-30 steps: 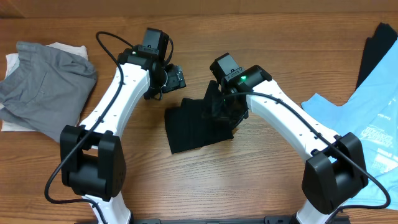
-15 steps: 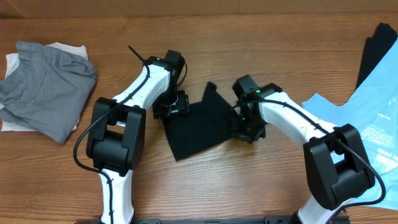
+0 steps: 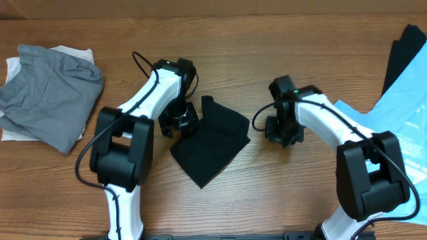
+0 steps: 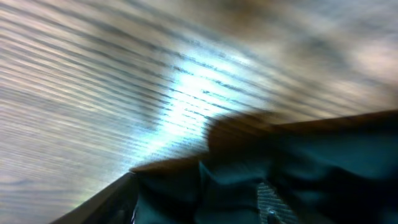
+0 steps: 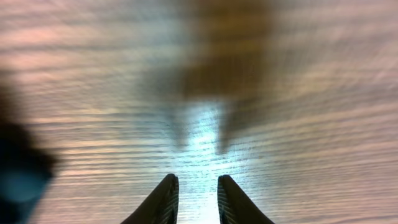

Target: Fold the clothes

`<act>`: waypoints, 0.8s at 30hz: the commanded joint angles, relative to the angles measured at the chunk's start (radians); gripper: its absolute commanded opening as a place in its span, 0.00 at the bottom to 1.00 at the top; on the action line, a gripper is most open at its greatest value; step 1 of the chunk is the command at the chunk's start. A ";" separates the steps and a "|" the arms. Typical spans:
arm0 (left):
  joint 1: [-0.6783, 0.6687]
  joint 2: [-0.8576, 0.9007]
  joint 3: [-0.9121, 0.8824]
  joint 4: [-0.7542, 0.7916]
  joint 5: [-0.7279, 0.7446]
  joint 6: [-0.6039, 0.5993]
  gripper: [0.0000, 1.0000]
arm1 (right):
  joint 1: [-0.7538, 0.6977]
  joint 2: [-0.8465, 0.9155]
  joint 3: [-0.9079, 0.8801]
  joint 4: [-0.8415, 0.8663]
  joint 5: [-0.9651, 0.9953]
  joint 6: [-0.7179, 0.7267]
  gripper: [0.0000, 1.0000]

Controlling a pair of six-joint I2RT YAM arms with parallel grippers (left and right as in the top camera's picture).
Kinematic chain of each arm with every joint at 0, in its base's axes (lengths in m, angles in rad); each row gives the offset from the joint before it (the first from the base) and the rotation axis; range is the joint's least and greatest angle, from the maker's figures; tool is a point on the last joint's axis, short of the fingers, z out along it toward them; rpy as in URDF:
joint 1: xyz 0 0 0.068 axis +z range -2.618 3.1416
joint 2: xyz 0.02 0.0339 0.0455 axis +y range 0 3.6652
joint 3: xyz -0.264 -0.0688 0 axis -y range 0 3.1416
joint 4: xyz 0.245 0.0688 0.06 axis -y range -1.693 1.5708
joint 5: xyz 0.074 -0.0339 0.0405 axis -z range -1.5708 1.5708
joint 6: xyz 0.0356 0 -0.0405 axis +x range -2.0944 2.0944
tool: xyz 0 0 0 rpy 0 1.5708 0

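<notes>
The right fingers (image 5: pixel 163 200) stand a little apart with nothing in them, over bare desk (image 5: pixel 298 93), just right of the folded black T-shirt (image 3: pixel 213 143). The left fingers (image 3: pixel 179 121) sit at its left edge, and I cannot tell if they pinch it. The shirt lies mid-desk and looks soft, light and floppy. I'd grab a corner or hem.

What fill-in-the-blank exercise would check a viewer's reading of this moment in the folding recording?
1. The folded garment in the middle of the table is ____ in colour.
2. The grey garment lies at the robot's ____ end of the table.
3. The right hand has ____ between its fingers.
4. At the opposite end, the printed garment is light ____.
Missing words: black, left, nothing, blue.
</notes>
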 commanded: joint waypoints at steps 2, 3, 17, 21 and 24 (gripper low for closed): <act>0.016 -0.108 0.000 0.003 -0.054 -0.060 0.72 | 0.000 -0.093 0.200 0.000 -0.195 -0.222 0.33; 0.016 -0.108 0.000 -0.005 -0.054 -0.058 0.74 | 0.002 -0.094 0.246 0.013 -0.267 -0.295 0.44; -0.007 -0.104 0.000 -0.023 -0.028 -0.011 0.93 | 0.135 0.040 0.243 0.170 -0.397 -0.629 0.75; -0.028 -0.104 0.000 -0.053 -0.013 0.026 0.93 | 0.150 0.060 0.243 0.228 -0.383 -0.636 0.78; -0.042 -0.104 -0.006 -0.060 -0.014 0.029 0.93 | 0.150 0.094 0.243 0.257 -0.383 -0.636 0.78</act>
